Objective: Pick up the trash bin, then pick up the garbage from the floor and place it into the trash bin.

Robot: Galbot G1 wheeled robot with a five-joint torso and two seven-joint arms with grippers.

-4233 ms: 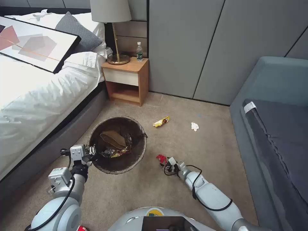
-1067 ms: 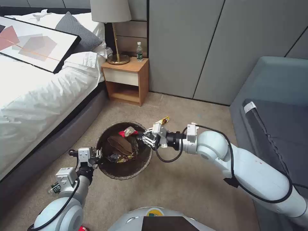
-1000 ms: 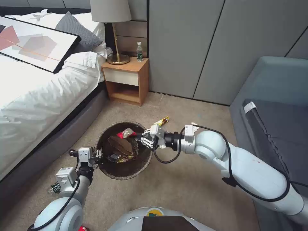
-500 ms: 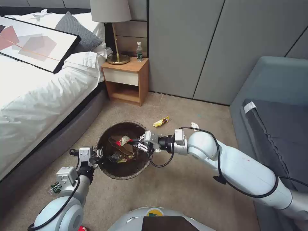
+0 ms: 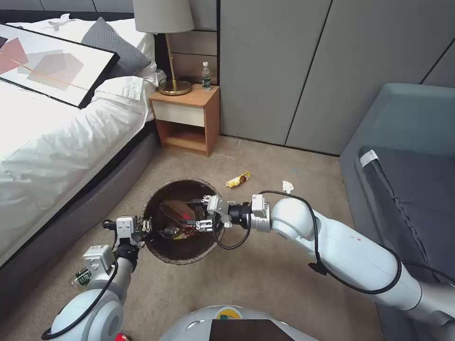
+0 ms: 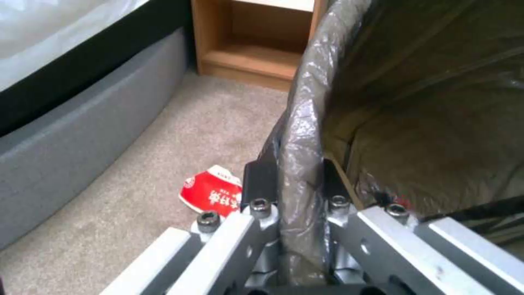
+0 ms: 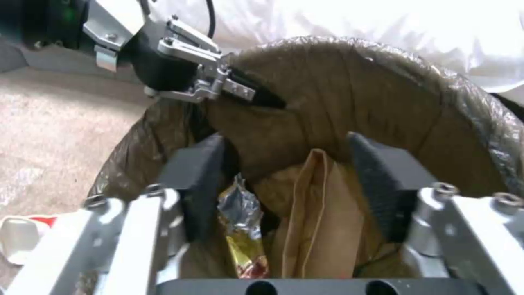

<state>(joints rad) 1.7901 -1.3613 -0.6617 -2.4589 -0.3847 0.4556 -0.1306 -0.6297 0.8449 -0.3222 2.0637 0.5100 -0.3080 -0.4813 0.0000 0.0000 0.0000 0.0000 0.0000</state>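
White-shelled arms, bare-metal grippers, black cabling

The right arm [image 5: 350, 255] is clad in smooth white shells, with a black cable looped along it and a black collar behind the wrist. The left arm [image 5: 102, 284] is finished alike, with a green-labelled bottle on the floor beside it. The right gripper [image 7: 294, 196] is built of silver linkages with socket screws and black textured pads [image 7: 382, 188]; the left gripper [image 6: 292, 205] matches.

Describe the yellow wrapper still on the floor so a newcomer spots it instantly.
Start at the wooden nightstand beside the bed. On the carpet in front of it, just beyond the trash bin, lies the yellow wrapper. It is shiny, elongated and gold; the white tissue to its right is crumpled and plain.
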